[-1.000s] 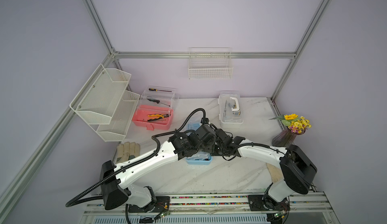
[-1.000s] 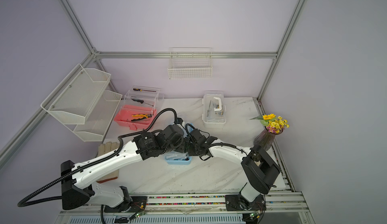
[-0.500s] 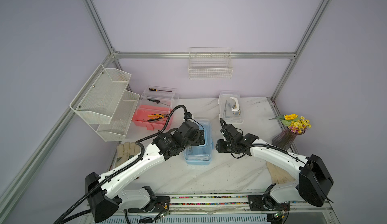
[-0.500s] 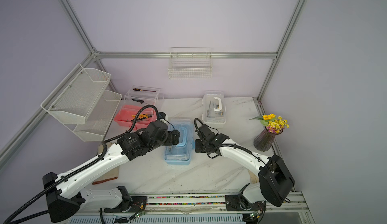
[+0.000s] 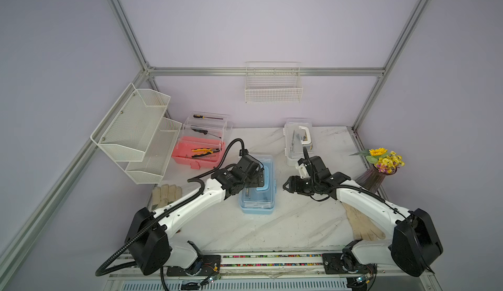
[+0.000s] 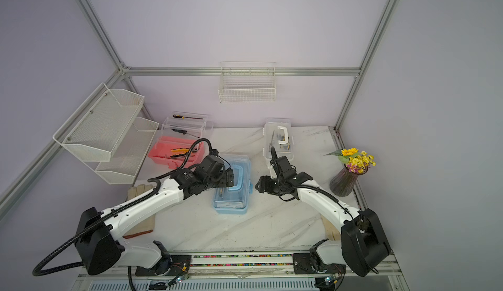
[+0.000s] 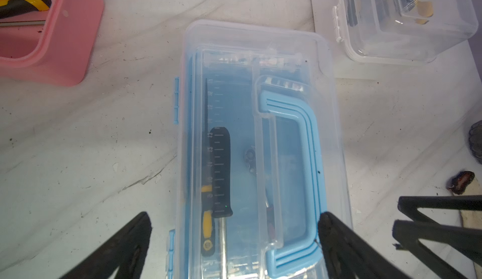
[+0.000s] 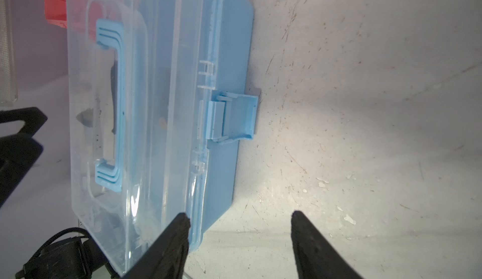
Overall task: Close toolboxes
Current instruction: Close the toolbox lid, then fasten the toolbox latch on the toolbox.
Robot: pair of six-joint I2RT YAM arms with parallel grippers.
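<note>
One blue box [image 5: 258, 202] sits mid-frame, lid down; pink box [image 5: 186, 150] lies open centre-left; white box [image 5: 292, 148] shut, above centre. Left gripper [image 7: 234, 215] and right gripper [image 8: 238, 213] both gape, empty.

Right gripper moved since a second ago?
Yes. The right gripper has pulled back off the blue toolbox toward the vase, now beside the box's latch side.
</note>
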